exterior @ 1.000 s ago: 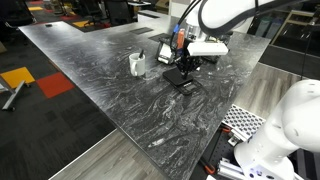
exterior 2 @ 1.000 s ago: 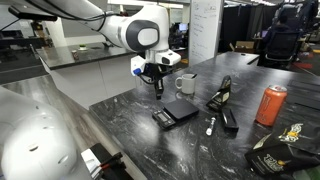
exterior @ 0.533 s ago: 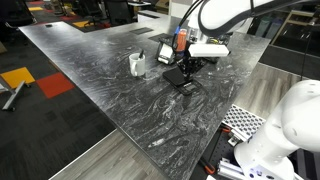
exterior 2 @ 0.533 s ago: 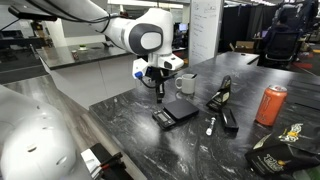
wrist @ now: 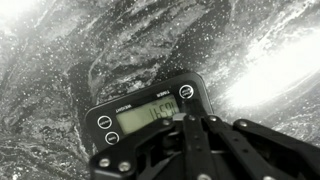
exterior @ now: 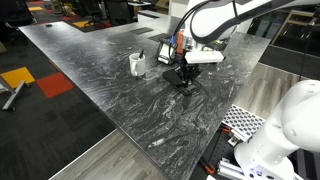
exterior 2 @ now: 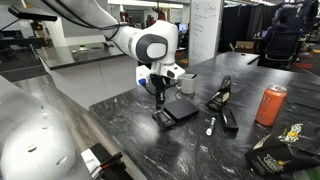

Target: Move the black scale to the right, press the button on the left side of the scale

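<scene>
The black scale [exterior: 181,79] lies flat on the marble table, next to a white cup [exterior: 137,64]. It also shows in an exterior view [exterior 2: 178,111]. In the wrist view the scale [wrist: 130,118] fills the lower middle, with a lit display showing digits and a round button at each end of the display panel. My gripper [wrist: 190,122] is shut and empty, and its tips are right at the panel below the display's right part. In both exterior views the gripper [exterior: 184,70] [exterior 2: 160,99] points down at the scale's display end.
A white cup [exterior 2: 187,83] stands behind the scale. A black device with yellowish markings [exterior 2: 222,93], a white marker [exterior 2: 210,125], an orange can [exterior 2: 271,104] and a snack bag [exterior 2: 285,146] lie on the same table. The table edge [exterior: 100,115] is near.
The gripper has come down and shifted slightly onto the scale's display end. The scale has not visibly moved.
</scene>
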Controlling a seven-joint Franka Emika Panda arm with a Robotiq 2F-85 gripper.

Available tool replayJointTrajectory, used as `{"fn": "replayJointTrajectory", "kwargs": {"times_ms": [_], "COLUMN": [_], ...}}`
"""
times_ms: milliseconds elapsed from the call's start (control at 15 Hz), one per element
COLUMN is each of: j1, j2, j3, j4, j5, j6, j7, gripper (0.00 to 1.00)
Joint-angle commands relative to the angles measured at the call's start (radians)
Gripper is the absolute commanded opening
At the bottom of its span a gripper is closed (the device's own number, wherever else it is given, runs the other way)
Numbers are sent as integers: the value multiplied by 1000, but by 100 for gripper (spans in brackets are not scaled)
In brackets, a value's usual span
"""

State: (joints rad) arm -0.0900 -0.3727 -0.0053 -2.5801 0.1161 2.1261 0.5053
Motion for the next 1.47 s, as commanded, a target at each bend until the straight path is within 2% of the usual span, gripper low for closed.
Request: {"fn": "replayJointTrajectory", "kwargs": {"times_ms": [0,333,533,1400], "j1": [-7,0,1,-16], "j2": [57,84,100,70], "j3": [-7,-7,-12,2], "j4": [30,46,58,59], "j5": [26,33,61,44], "j6": [18,47,25,-10], "j7": [-40,-46,-40,84], "gripper": [0,0,0,0]}}
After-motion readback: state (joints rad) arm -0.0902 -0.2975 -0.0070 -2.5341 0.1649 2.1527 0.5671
